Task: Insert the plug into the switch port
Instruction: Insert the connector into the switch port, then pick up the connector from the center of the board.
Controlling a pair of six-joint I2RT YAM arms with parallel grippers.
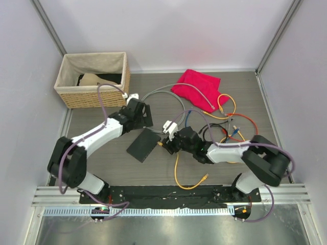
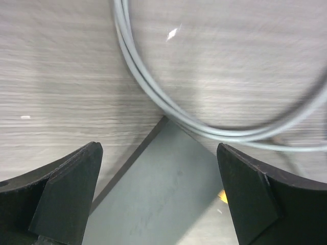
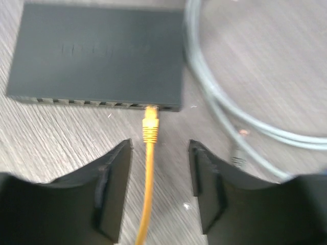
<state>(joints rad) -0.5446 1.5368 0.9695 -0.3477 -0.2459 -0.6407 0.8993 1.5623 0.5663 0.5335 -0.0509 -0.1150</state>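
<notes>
While both arms crowd the middle of the table (image 1: 133, 173), overhead shows the switch (image 1: 144, 144) lying flat left of centre, skewed, with the left gripper (image 1: 145, 116) just beyond its far end. The right gripper (image 1: 169, 143) is at its right edge, where the plug (image 1: 160, 144) on the yellow cable (image 1: 177, 171) meets it; the cable's slack loops toward the near edge. Basket (image 1: 92, 97) far left, red cloth (image 1: 196, 84) far centre, neither involved. Left wrist cam: jaws wide open, holding nothing, only table and one corner of the switch below them; a grey cable (image 2: 125, 30) curves past just beyond that corner. My read: left is on the move above the table, not bracing the box against the plug's push, and it isn't clamped on it. Right wrist cam: jaws apart on either side of the yellow cable, not touching it, squared to the port row so any push goes straight in. Plug tip sits at a port near the right end of the row and looks entered; frame is blurred, so can't tell whether it has latched.
</notes>
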